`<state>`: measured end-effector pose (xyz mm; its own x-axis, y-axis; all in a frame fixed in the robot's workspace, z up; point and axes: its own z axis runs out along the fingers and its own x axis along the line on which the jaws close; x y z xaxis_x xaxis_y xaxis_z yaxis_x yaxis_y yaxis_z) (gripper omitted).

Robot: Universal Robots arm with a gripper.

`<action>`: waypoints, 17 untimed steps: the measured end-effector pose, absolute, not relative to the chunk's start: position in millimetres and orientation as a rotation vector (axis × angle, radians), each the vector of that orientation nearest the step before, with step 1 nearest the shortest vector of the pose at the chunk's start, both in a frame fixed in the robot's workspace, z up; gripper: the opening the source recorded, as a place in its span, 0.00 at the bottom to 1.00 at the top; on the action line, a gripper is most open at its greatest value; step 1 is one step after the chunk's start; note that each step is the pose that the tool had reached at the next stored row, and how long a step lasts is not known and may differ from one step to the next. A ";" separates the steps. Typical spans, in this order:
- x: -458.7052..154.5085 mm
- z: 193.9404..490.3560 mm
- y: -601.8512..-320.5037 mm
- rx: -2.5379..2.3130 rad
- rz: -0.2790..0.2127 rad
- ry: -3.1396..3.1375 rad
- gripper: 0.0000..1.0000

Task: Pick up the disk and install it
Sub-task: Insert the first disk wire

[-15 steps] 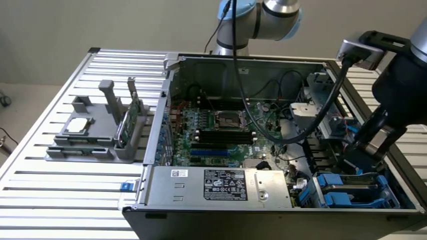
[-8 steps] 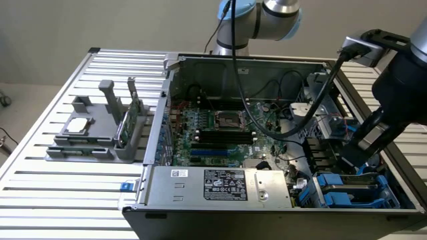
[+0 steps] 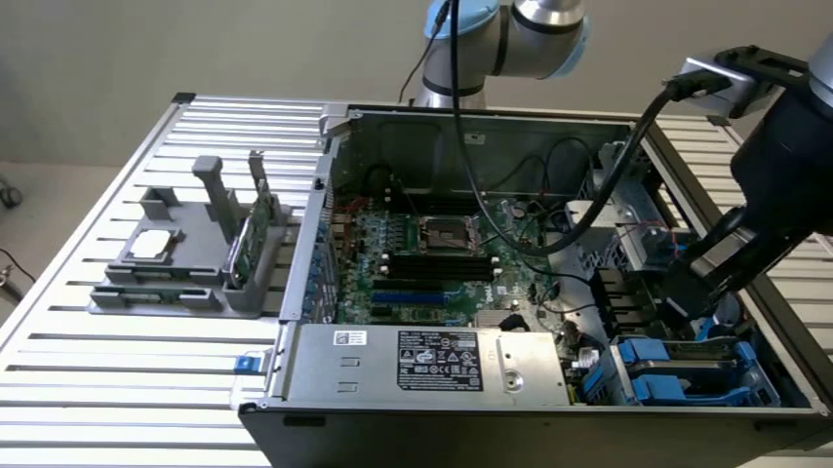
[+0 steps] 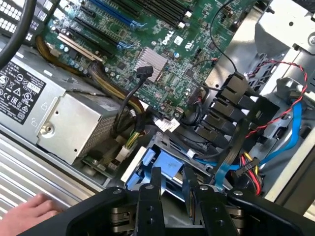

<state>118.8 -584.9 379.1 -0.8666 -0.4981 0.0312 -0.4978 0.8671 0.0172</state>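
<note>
Blue-framed disk (image 4: 146, 164) at drive bay — gripper (image 4: 173, 173) right over it; grip cannot tell.

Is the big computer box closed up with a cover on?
No, the computer case lies open, and its green motherboard and grey power supply show inside.

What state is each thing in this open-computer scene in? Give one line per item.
computer case: open, side panel off, lying on its side.
disk: in its blue carrier, low in the case; seating unclear.
gripper: inside the case, just above the disk.
green card: standing upright in the grey fixture.
chip: lying flat on the grey fixture.
</note>
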 end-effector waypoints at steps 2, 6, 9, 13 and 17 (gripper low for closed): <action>118.8 383.4 -584.9 0.763 -0.014 -3.012 0.32; 118.8 393.2 -584.9 0.693 -0.015 -3.029 0.32; 119.1 400.3 -584.9 0.652 -0.014 -3.038 0.32; 119.9 402.8 -584.8 0.603 -0.013 -3.047 0.32; 124.7 402.8 -584.9 0.582 -0.013 -3.052 0.32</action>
<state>124.7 -584.9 402.8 -0.9292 -0.3681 0.0328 -0.3678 0.9298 0.0149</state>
